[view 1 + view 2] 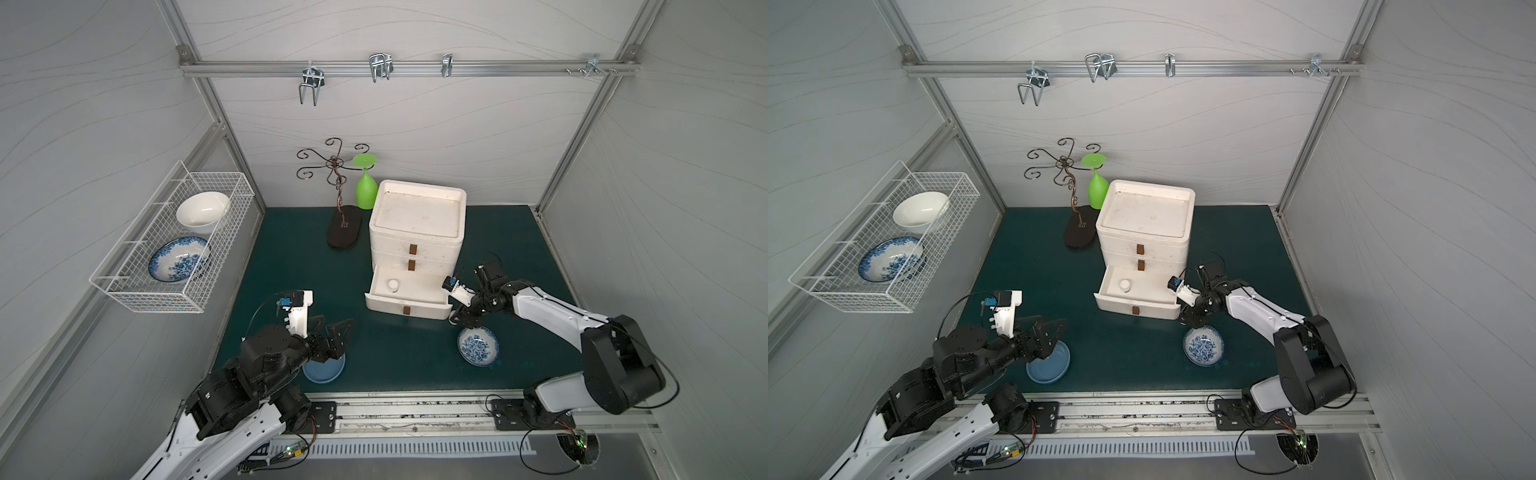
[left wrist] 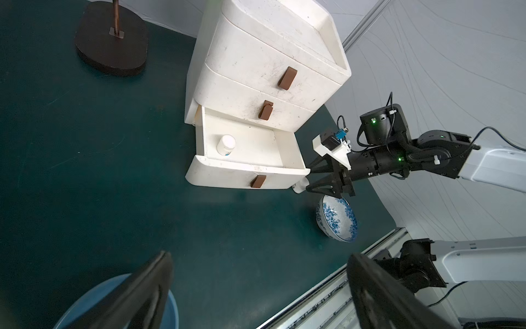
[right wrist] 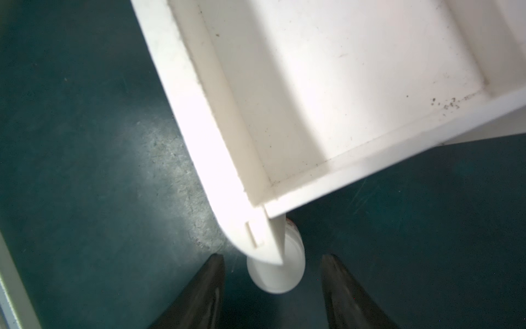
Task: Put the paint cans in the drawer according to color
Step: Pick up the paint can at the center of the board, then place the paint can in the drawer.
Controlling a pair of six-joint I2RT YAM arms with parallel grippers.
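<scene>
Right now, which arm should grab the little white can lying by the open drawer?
Right. The right gripper straddles that white can at the drawer corner; the left gripper hangs open near the blue plate.

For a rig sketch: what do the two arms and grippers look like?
The left arm and right arm have white shells between bulky black joints. The left gripper and right gripper each carry two black, tapered, truss-like fingers, topped by a white bracket with a blue plug. Thin black cables loop along them; green lights glow on the right arm.

A white paint can (image 3: 277, 275) sits half under the drawer (image 3: 341, 99) corner, between the parted pincer (image 3: 272, 256).
</scene>
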